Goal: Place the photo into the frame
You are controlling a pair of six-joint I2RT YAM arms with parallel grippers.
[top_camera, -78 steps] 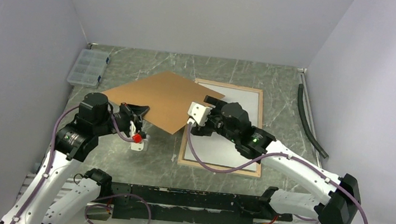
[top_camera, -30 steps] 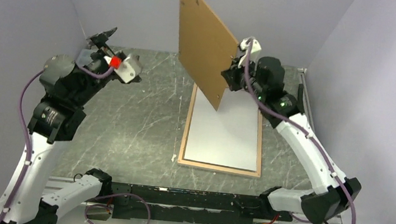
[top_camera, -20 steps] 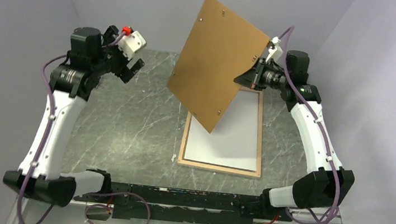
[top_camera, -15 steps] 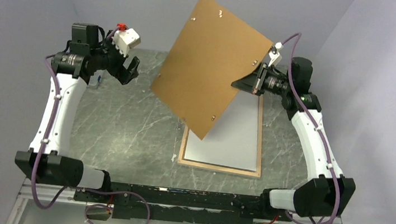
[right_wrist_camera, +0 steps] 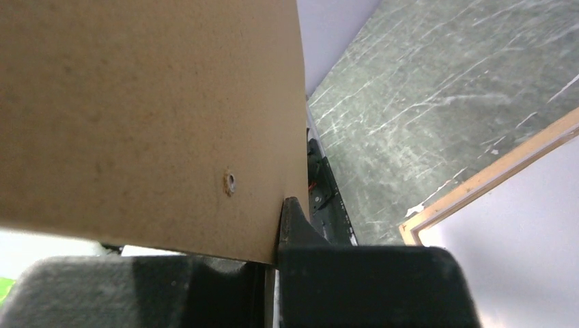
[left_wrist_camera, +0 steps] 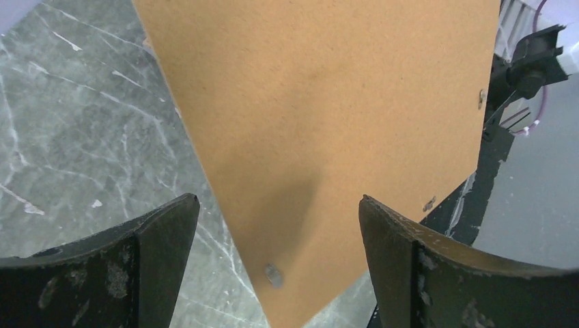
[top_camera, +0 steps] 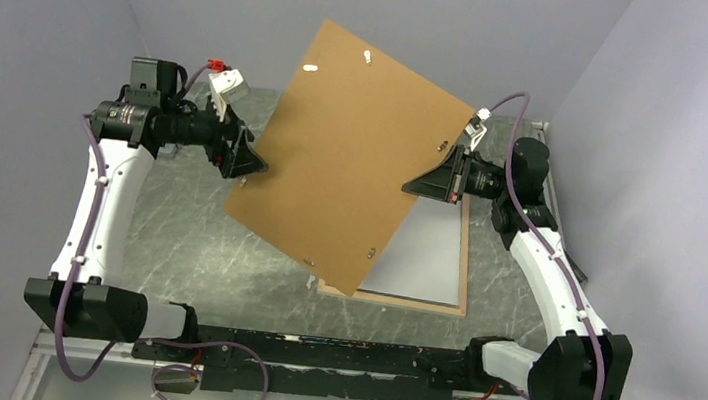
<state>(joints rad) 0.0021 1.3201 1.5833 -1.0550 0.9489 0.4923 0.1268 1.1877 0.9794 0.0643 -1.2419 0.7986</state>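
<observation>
My right gripper is shut on the right edge of a plain brown fibreboard backing panel and holds it tilted in the air over the table. The grip is close up in the right wrist view, where my right gripper pinches the panel at its edge. My left gripper stands open at the panel's left edge. In the left wrist view the panel has its lower corner between the spread fingers of my left gripper. The frame lies flat below, partly hidden. The photo is out of view.
The green marble tabletop is walled in by pale walls at the back and on both sides. A black rail with the arm bases runs along the near edge. The frame's wooden rim shows under the right wrist.
The right arm has raised the panel and swung it round, its face now turned to the camera. The left arm came in from the back left to the panel's left edge.
</observation>
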